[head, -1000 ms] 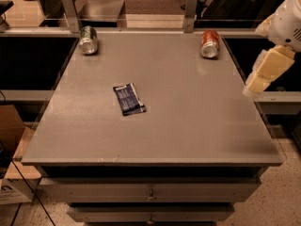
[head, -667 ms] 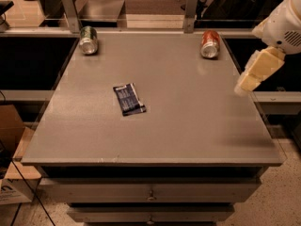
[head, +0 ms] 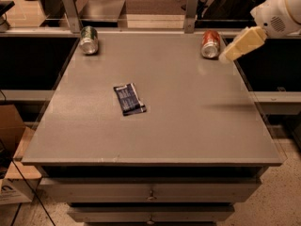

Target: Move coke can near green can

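The coke can (head: 210,44) lies on its side at the far right of the grey table (head: 188,121), its silver end facing me. The green can (head: 88,39) lies on its side at the far left of the table. The two cans are far apart. My gripper (head: 226,56) hangs from the white arm at the upper right, its cream fingers pointing down-left, with the tip just right of the coke can. It holds nothing that I can see.
A dark blue snack packet (head: 129,99) lies flat left of the table's middle. Two metal posts (head: 69,6) stand behind the far edge. Drawers are under the table front. A cardboard box (head: 11,140) sits on the floor at the left.
My gripper has moved farther away and to the left, from beside the table's right edge to just right of the coke can. The cans and the packet have not moved.
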`<act>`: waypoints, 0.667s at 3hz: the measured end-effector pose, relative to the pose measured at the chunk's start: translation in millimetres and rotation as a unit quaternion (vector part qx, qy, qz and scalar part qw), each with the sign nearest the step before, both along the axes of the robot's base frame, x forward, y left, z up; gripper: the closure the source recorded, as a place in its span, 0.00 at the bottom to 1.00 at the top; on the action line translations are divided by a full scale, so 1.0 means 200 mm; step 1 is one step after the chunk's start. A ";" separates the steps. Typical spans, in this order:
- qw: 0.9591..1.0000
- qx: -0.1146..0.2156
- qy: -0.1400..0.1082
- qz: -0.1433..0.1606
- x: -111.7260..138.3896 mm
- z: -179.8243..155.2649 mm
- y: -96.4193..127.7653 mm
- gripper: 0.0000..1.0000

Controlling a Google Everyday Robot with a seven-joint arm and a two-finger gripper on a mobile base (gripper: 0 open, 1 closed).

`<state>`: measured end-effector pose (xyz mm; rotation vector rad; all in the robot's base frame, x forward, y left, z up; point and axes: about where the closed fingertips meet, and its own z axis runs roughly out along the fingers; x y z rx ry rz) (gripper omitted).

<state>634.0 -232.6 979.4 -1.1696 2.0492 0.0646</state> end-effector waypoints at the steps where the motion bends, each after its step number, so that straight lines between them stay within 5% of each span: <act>1: 0.998 0.044 -0.017 -0.030 0.24 -0.02 -0.03 0.00; 2: 0.998 0.049 -0.019 -0.033 0.28 -0.04 -0.04 0.00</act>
